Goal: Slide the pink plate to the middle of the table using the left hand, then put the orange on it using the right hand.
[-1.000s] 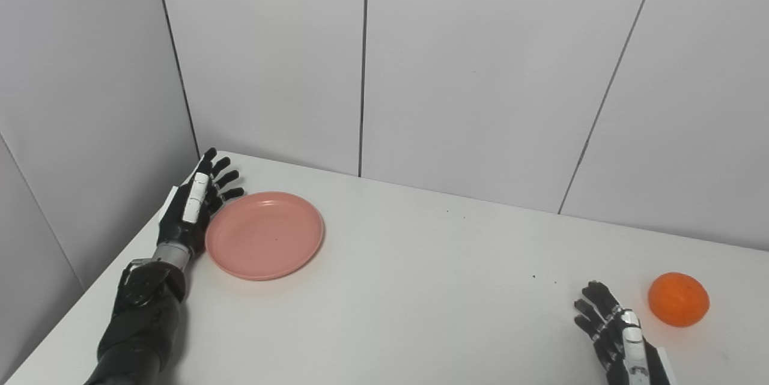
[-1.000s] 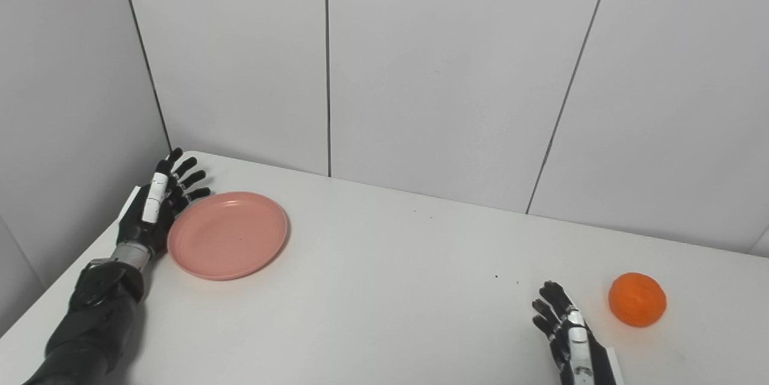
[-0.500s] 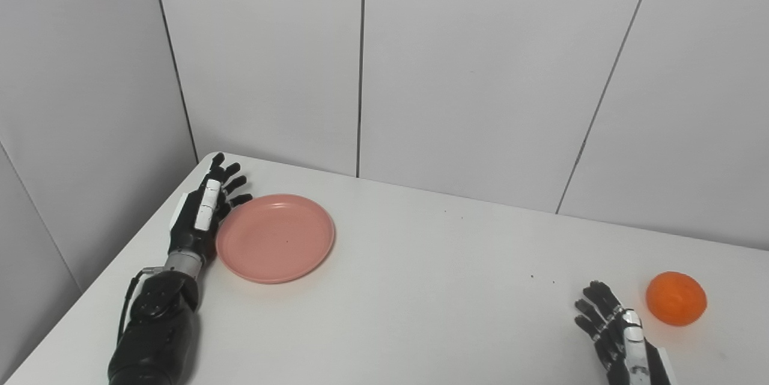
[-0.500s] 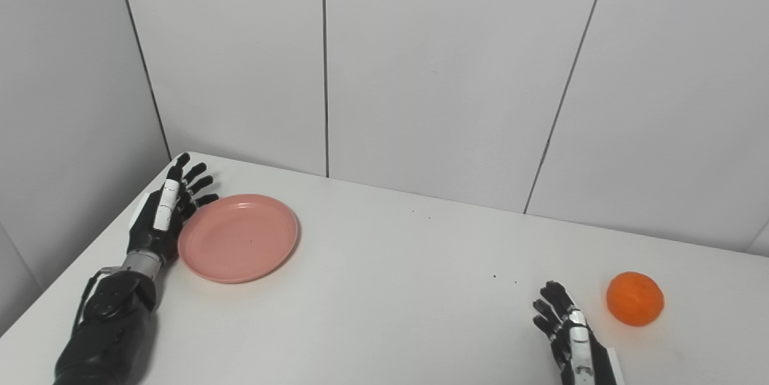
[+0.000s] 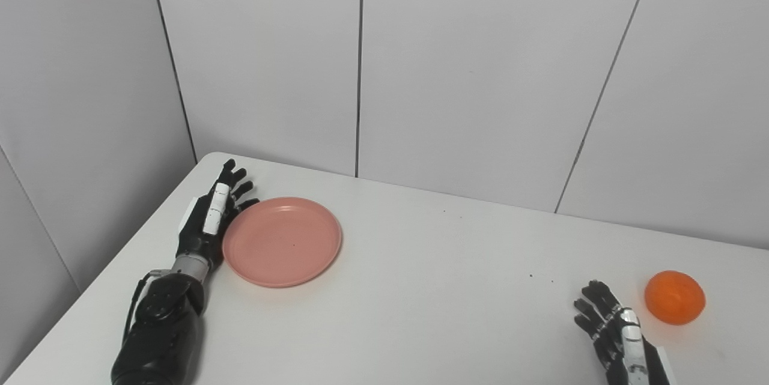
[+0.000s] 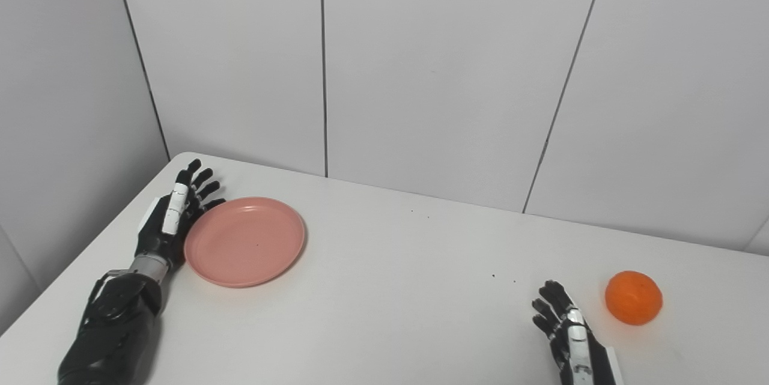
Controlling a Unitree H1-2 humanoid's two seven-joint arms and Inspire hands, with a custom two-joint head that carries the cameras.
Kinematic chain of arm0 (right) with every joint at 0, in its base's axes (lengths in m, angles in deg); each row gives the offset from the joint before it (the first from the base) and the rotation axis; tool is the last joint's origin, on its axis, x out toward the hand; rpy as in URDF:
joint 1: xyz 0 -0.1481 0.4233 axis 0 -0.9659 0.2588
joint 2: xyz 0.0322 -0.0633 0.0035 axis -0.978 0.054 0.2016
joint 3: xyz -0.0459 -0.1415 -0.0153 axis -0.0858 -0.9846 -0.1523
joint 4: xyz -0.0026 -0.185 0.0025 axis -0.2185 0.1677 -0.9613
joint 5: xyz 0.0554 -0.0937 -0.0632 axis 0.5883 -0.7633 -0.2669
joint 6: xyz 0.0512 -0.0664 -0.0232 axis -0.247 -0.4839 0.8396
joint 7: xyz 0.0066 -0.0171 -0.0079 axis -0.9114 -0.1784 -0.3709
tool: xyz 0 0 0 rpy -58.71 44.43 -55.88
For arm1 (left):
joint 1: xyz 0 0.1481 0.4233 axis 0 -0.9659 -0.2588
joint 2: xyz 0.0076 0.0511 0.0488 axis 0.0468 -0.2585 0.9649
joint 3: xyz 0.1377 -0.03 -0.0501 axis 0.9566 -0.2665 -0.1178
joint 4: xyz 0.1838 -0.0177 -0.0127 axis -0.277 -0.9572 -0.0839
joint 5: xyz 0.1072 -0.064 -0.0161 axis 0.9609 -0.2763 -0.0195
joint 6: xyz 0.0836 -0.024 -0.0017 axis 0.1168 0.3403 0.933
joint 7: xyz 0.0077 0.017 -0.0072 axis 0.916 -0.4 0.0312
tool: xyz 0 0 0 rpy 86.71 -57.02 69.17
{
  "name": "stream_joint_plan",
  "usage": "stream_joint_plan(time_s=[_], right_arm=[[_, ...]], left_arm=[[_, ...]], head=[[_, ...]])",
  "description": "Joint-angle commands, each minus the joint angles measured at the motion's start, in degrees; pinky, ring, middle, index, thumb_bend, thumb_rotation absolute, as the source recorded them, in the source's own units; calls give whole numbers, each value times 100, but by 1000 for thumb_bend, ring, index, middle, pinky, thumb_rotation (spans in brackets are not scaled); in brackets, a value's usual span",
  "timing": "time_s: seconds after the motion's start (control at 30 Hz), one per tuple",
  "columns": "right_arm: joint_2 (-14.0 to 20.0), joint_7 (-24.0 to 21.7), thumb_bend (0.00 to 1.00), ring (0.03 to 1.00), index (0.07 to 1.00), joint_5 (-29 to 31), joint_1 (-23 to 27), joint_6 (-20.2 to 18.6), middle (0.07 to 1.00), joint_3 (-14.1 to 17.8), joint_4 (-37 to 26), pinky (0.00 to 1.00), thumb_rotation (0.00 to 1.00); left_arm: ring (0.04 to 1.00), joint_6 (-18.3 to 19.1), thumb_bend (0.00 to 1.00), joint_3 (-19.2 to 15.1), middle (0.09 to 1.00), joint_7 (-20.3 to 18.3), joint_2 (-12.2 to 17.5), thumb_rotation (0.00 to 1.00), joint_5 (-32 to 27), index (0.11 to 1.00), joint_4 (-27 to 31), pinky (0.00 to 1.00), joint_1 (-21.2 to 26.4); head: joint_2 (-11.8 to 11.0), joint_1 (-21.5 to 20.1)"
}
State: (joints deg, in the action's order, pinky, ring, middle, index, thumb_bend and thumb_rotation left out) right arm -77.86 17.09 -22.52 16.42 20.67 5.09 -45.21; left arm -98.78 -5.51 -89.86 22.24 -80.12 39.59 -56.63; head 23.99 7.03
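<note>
The left hand [image 5: 210, 223], fingers spread and gripping nothing, is pressing edge-on against the left rim of the pink plate [image 5: 282, 241] at far left, which looks light, stiff and easy-sliding, while the right hand [image 5: 613, 331] is waiting open beside the orange [image 5: 674, 297] at near right.

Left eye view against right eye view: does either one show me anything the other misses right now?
Only the left eye view: a wider strip of the left wall, with more of its lower seam.
Only the right eye view: more table to the right of the orange, and a wall edge at the far right.
Both: the open left hand at the plate's left rim, and the open right hand beside the orange, not touching it.
</note>
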Motion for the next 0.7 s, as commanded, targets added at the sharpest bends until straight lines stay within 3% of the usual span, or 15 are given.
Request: stream_joint_plan(time_s=[0.0,0.2,0.43,0.67], right_arm=[[-151,-1,750,871,866,21,-398,-27,889,-64,305,887,969],[-154,10,747,871,858,-1,-408,-29,888,-74,297,889,971],[-158,2,736,863,852,5,-416,12,881,-75,303,878,966],[-157,6,739,865,858,-12,-421,-37,884,-91,267,879,973]], left_arm=[[918,-14,939,29,969,-35,-132,893,-28,1000,109,783,-64],[912,115,959,36,959,-54,-123,896,-21,1000,79,796,-50],[929,734,943,141,970,57,-207,922,32,1000,795,809,-264],[948,943,967,160,976,6,-296,912,-80,1000,1056,839,-311]], head=[[24,-13],[44,-33],[63,-59],[67,-76]])
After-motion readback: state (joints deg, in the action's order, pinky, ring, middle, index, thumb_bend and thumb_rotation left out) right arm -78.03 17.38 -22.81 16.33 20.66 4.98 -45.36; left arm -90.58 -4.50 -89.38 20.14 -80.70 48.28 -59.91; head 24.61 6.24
